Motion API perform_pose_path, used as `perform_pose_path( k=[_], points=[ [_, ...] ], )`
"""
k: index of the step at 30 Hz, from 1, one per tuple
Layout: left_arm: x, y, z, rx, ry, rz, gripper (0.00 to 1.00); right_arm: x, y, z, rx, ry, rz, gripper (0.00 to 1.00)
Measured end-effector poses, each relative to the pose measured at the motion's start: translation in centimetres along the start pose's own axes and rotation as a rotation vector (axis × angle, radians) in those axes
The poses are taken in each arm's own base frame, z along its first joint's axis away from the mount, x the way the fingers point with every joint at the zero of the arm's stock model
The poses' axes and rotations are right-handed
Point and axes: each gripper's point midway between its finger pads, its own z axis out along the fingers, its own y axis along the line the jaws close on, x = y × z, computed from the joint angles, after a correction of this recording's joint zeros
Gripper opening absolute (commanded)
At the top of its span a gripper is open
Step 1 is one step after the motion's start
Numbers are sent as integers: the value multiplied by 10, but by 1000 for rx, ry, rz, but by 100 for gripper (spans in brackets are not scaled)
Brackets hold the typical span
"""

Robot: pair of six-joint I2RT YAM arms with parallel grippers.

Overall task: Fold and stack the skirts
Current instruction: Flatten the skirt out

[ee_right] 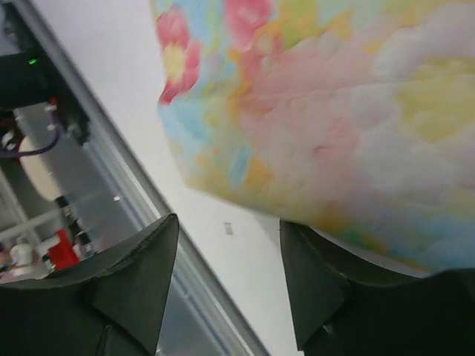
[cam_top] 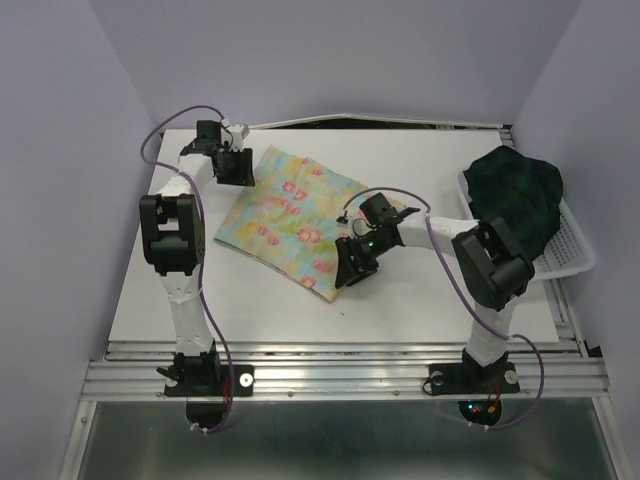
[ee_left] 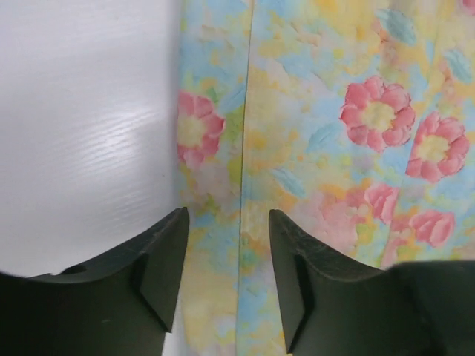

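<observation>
The pale yellow flowered skirt (cam_top: 292, 214) lies spread flat in the middle of the white table. My left gripper (cam_top: 240, 172) is open over the middle of its left edge, with the cloth's edge (ee_left: 223, 245) between and below the fingers. My right gripper (cam_top: 347, 275) is open at the skirt's near right edge; one finger (ee_right: 334, 274) sits under the cloth's hem (ee_right: 312, 148), the other is beside it. The dark plaid skirt (cam_top: 518, 195) is bundled in the basket at the right.
The white mesh basket (cam_top: 570, 250) stands at the table's right edge. The bare white table (cam_top: 260, 310) runs in front of the skirt. A metal rail (cam_top: 340, 365) runs along the near edge, with the arm bases on it.
</observation>
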Motion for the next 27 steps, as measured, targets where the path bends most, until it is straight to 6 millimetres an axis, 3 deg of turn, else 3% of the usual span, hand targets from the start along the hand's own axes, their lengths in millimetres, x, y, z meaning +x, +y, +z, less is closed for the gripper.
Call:
perform_pose_path(
  k=[4, 6, 9, 13, 17, 22, 27],
  points=[
    [-13, 10, -32, 7, -43, 8, 61, 15, 65, 17, -167, 83, -66, 64],
    [-12, 12, -53, 4, -67, 16, 61, 1, 80, 7, -215, 66, -86, 64],
    [7, -1, -92, 19, -81, 41, 61, -37, 80, -22, -221, -26, -129, 63],
    [33, -29, -116, 50, -70, 112, 60, -98, 46, -76, -62, -224, -272, 58],
    [60, -44, -109, 77, -19, 143, 54, -131, 4, -101, 168, -298, -380, 50],
    [86, -51, -90, 95, 67, 151, 52, -149, -45, -87, 320, -255, -423, 45],
    [108, -67, -60, 107, 163, 190, 49, -131, -107, -60, 430, -134, -390, 41]
  ],
)
